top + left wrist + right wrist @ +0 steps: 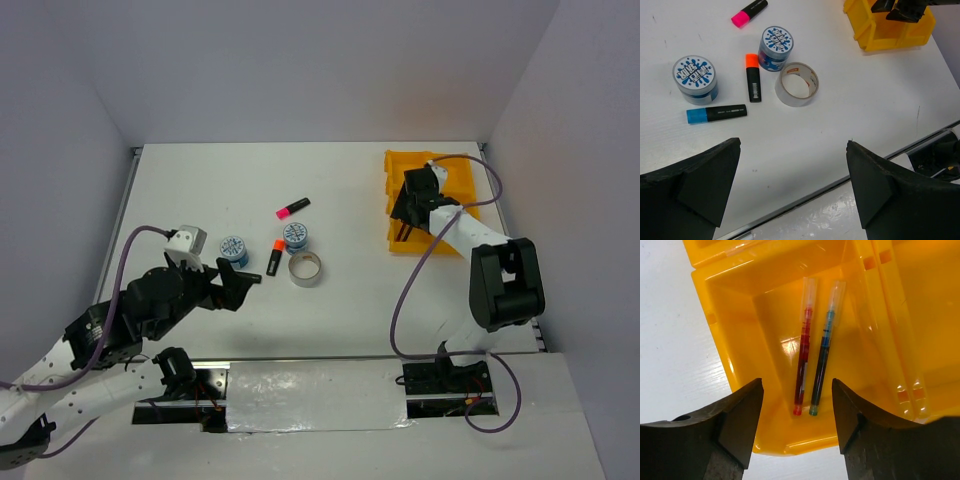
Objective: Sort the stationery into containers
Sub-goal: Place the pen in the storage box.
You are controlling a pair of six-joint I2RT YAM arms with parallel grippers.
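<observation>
The yellow tray (461, 186) stands at the far right. My right gripper (402, 230) is open and empty above its near-left compartment (735, 335), where a red pen (802, 357) and a blue pen (822, 357) lie side by side. My left gripper (247, 287) is open and empty, just near of the stationery cluster. The left wrist view shows a pink highlighter (749, 12), an orange highlighter (753, 77), a blue highlighter (716, 113), two blue-white lidded tubs (695, 77) (775, 47) and a silver tape ring (796, 84), all on the table.
White walls close the table at the back and both sides. A metal rail (300, 360) runs along the near edge, with a reflective strip below it. The right arm's cable (410, 290) loops over the table near the tray.
</observation>
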